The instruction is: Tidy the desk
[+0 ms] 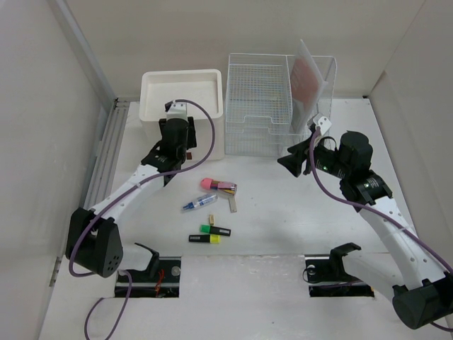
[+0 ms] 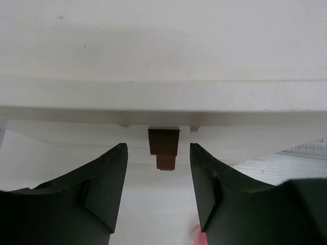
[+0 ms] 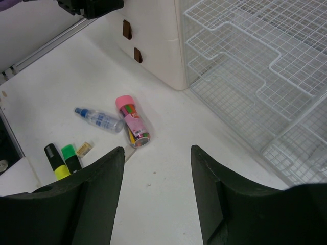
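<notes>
The bench (image 1: pixel 283 212) fills the frame, with pale walls round it. At upper centre the wire tray stack (image 1: pixel 258 106) stands beside the white drawer box (image 1: pixel 182 95). The right pincer (image 3: pixel 157 163) hovers spread and empty near the trays, where a careless swing could clip the wire. The left pincer (image 2: pixel 158 178) is spread too, with a brown tab (image 2: pixel 164 143) on the box front framed between its jaws, not touching it. If it closes off-centre it may slip off, and a hard pull might drag the whole box onto the pink-capped tube (image 1: pixel 218 186) and highlighters (image 1: pixel 210 234) at mid-frame.
</notes>
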